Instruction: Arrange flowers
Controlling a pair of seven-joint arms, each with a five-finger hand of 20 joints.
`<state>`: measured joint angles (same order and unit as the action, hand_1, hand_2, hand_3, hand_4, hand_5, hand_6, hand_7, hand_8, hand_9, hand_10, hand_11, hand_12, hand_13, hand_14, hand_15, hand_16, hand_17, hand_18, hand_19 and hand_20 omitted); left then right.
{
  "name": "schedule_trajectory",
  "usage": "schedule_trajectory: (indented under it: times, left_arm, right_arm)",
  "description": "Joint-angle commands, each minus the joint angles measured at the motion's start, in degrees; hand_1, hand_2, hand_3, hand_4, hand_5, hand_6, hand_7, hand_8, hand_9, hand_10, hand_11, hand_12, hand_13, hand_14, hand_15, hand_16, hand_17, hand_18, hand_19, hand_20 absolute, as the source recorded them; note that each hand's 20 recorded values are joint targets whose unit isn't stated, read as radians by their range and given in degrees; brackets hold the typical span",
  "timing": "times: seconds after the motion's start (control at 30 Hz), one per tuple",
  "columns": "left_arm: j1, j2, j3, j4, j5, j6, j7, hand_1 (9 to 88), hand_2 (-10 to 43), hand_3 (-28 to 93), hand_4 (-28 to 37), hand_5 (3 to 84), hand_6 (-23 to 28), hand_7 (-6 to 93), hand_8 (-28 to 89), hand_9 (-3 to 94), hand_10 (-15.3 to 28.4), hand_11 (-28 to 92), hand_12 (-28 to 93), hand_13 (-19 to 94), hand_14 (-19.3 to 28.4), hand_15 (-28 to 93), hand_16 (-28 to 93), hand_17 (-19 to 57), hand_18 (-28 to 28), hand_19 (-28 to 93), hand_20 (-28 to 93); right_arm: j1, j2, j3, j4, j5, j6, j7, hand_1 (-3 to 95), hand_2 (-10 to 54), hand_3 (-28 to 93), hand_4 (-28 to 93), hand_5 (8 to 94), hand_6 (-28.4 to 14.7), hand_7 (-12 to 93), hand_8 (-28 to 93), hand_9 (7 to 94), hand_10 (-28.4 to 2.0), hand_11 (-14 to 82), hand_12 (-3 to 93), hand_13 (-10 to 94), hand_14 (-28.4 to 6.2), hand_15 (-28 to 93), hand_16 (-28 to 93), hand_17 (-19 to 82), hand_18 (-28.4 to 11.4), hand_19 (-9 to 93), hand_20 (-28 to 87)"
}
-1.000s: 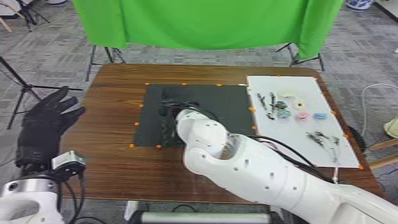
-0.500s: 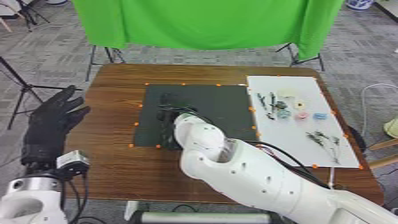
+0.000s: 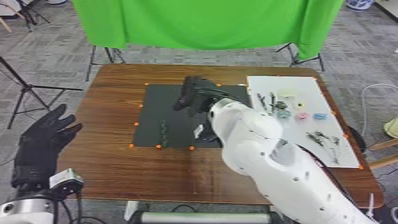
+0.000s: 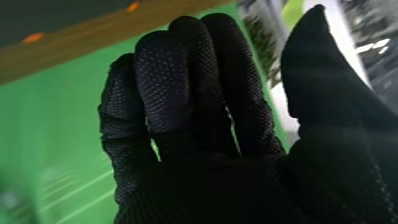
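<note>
In the head view my right hand [image 3: 197,92] is over the upper part of the dark mat [image 3: 153,115], with nothing held. A thin green stem [image 3: 163,134] lies on the mat's lower left. On the white board [image 3: 310,142] are dark sprigs [image 3: 262,101], a pale yellow flower [image 3: 286,94], a blue-green one [image 3: 283,114], a pink one [image 3: 301,116], a blue one [image 3: 320,116] and grey-green sprigs [image 3: 321,137]. My left hand [image 3: 42,137] is open off the table's left side. The right wrist view has my right hand [image 4: 200,110] with straight fingers and thumb apart.
The brown wooden table [image 3: 107,165] carries the mat and board, both edged with small orange markers. A green cloth [image 3: 209,25] hangs beyond the far edge. A black tripod [image 3: 28,90] stands at the left, with another stand behind the table.
My right hand has moved from the mat's left part up and to the right, uncovering the green stem there. The left hand has shifted slightly down.
</note>
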<state>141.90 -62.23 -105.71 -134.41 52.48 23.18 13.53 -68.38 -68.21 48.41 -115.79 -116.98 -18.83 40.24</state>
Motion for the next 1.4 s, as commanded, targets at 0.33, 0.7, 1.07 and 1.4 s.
schedule_trajectory:
  times: [0.33,0.7,1.07,1.4]
  left_arm:
    - [0.75,0.19,2.24,-1.09,-0.12,1.22,0.12,22.5,7.0,81,-25.2,35.0,8.5,15.2,-11,31.5,18.1,24,10,24,25.3,46,-8,-10.5,23.3,56,0]
    - [0.56,1.25,3.29,-1.34,-0.47,1.98,1.38,22.6,6.9,81,-25.5,34.9,8.3,15.6,-11,31.6,17.9,24,9,25,25.2,46,-8,-10.5,23.2,56,0]
    - [0.34,1.43,4.02,-0.95,-0.25,1.21,0.93,22.5,6.8,81,-25.6,34.9,8.3,15.7,-11,31.7,17.9,24,9,25,25.1,46,-8,-10.5,23.3,56,0]
    - [-0.1,1.18,3.9,-0.78,-0.08,0.9,0.53,22.7,6.8,81,-25.7,35.0,8.3,15.7,-11,31.7,17.9,24,9,25,25.1,46,-8,-10.5,23.3,56,0]
  right_arm:
    - [-32.12,23.6,28.41,-8.81,-0.72,5.95,11.87,26.6,-2.6,85,-26,59.8,-8.9,23,-15,59.9,-21.1,53.3,17.2,61,-14.4,81,11,24,-25.7,87,29]
    - [-41.56,26.86,39.12,-8.65,0.06,5.19,16.92,27.2,-3.4,83,-26,59.8,-10.4,19,-13,60.1,-21.6,53.9,16.4,63,-13.6,84,11,28,-26.5,92,27]
    - [-44.41,30.04,40.18,-6.45,0.52,7.17,19.82,29.7,-5.0,83,-26,62.8,-14.5,11,-9,58.0,-23.1,52.8,13.1,63,-13.1,84,10,29,-26.3,93,24]
    - [-42.57,31.16,36.86,-3.89,1.46,9.01,20.2,33.3,-5.1,83,-26,63.4,-22.4,8,-7,52.0,-26.4,45.9,7.5,60,-13.1,85,7,28,-24.7,93,21]
